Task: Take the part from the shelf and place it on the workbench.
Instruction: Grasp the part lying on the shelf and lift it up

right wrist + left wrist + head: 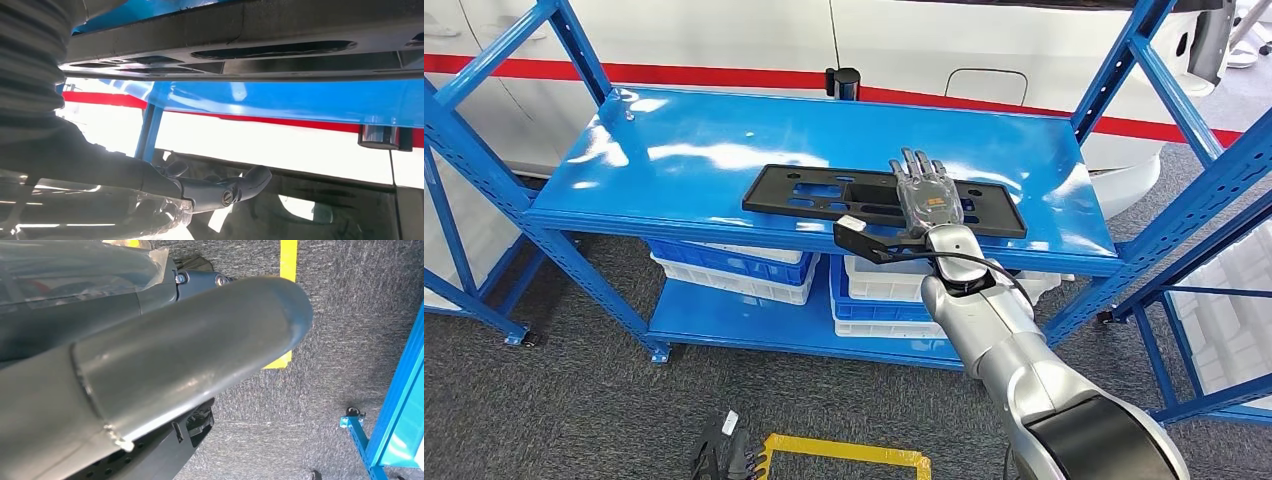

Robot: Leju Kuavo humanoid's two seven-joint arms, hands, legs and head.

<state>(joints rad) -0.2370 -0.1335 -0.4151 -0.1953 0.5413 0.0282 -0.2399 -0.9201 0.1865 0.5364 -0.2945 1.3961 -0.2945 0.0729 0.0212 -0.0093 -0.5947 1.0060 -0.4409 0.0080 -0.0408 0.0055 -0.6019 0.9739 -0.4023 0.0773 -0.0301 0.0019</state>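
A long flat black part (814,190) with several cut-outs lies near the front edge of the blue top shelf (724,140). My right hand (927,198) is stretched out flat over the part's right half, fingers straight and apart, holding nothing. In the right wrist view the part (250,30) runs along the shelf edge, and my right hand (210,192) is apart from it with a finger extended. My left hand (724,455) hangs low over the carpet, and its thick thumb (175,355) has nothing around it.
White bins (884,290) and blue bins (734,262) stand on the lower shelf. Blue uprights (1214,190) frame the rack on both sides. A white car with a red stripe (724,40) stands behind. Yellow tape (844,450) marks the grey carpet.
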